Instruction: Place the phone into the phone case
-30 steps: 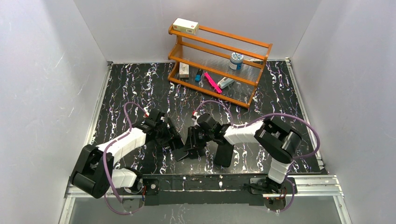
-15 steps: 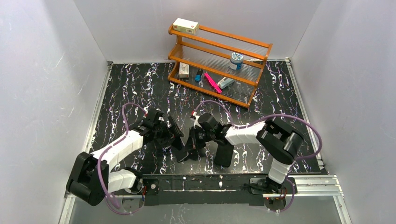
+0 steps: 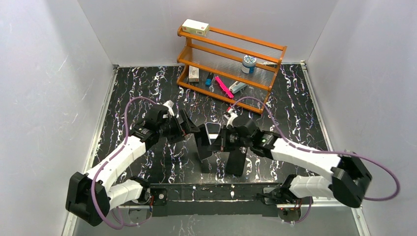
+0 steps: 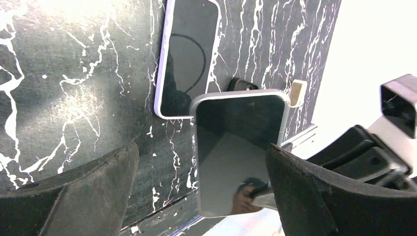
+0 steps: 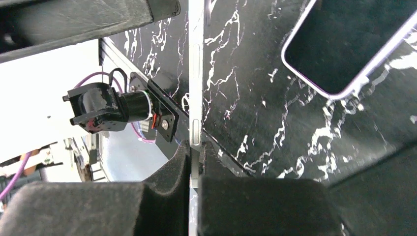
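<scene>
Phone (image 4: 236, 147): held up over the near middle of the desk (image 3: 147, 88), clamped in the right gripper (image 5: 195, 147). Those jaws are pressed tight on its 2 faces at 1 end.
- Right wrist view: phone is edge-on, a thin grey side rail with button slots. The long axis runs crosswise to the fingers.
- Left wrist view: glossy dark face turned to that camera, long axis up-and-down the picture, rounded grey rim all round.
- Top view: it stands steeply. Cannot tell whether its lower end touches the desk.

Left gripper (image 3: 191, 129): just left of the phone and facing it. Jaws spread wide, wider than the phone's short side, with nothing in them.

Lavender-edged phone (image 4: 187, 54): flat on the desk, face up, just right of the held phone in the top view. Long axis runs roughly near-to-far, around the middle of the desk.

Room:
- Bare marbled desk left of the left arm.
- A band of bare desk between both grippers and the wooden rack (image 3: 183, 58) at the far edge.
- White walls close off both sides.
</scene>
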Available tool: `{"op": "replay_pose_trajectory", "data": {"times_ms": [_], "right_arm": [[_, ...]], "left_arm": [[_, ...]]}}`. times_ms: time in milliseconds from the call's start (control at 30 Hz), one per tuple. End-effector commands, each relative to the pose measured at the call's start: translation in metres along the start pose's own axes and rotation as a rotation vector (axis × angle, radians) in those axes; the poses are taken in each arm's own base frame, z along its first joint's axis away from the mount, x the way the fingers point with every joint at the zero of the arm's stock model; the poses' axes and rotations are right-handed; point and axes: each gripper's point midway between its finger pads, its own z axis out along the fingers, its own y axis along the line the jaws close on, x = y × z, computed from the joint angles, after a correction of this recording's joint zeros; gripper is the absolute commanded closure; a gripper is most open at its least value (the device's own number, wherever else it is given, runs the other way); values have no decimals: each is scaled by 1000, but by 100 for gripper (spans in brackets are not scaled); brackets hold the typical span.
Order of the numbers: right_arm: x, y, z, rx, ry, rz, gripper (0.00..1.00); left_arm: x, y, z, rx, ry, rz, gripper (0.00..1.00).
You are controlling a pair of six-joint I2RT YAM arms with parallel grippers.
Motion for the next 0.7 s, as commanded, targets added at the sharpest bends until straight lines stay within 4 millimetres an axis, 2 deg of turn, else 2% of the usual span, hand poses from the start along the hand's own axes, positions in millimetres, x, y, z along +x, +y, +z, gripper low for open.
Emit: {"op": "replay_pose_trajectory", "data": {"times_ms": [0, 200, 300, 667], "right_arm": [[-3, -15, -36, 143, -76, 100, 99], [6, -49, -83, 319, -167, 200, 99], [14, -68, -97, 397, -187, 240, 99], [33, -114, -102, 523, -217, 287, 99]], "left_arm": [[11, -12, -3, 49, 51, 65, 4], [23, -21, 13, 82, 88, 111, 17], [30, -30, 24, 89, 100, 143, 21], [77, -68, 79, 135, 148, 235, 33]]}}
